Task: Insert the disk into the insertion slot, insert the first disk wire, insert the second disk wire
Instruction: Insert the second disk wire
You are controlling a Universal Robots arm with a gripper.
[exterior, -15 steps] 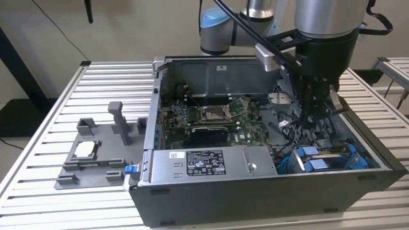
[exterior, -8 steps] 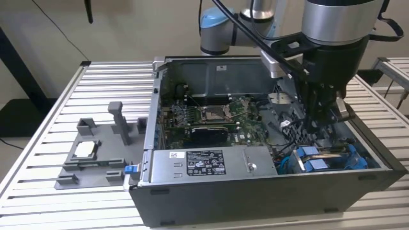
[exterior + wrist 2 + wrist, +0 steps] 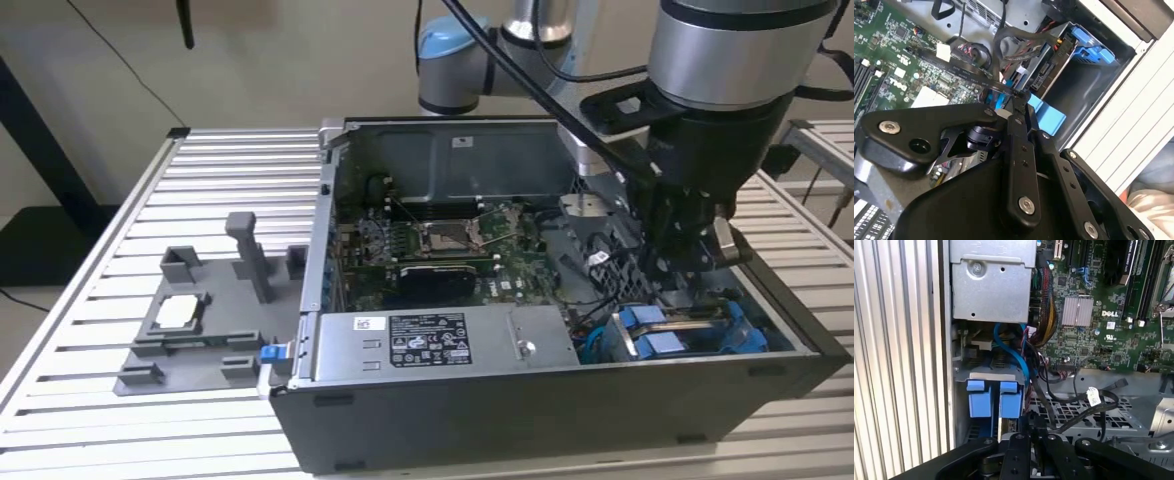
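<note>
The disk (image 3: 674, 335), its blue carrier (image 3: 1089, 42) showing, sits in the insertion slot (image 3: 988, 371) at the front corner of the open computer case, on the exterior view's right. Two blue tabs (image 3: 979, 401) stand at the slot's mouth. My gripper (image 3: 683, 285) reaches down into the case just above the slot. Its black fingers meet at the tips (image 3: 1018, 97) on a thin black disk wire (image 3: 999, 89) beside the blue tabs. In the first wrist view the gripper (image 3: 1029, 432) is close to the right-hand tab. A blue cable (image 3: 1015, 357) runs from the slot toward the board.
A grey metal box with a white sticker (image 3: 427, 345) fills the case's front, next to the slot. The green board (image 3: 441, 245) and bundled black wires (image 3: 1074, 395) lie behind. A grey fixture (image 3: 200, 320) stands on the slatted table (image 3: 80, 330) at the exterior view's left.
</note>
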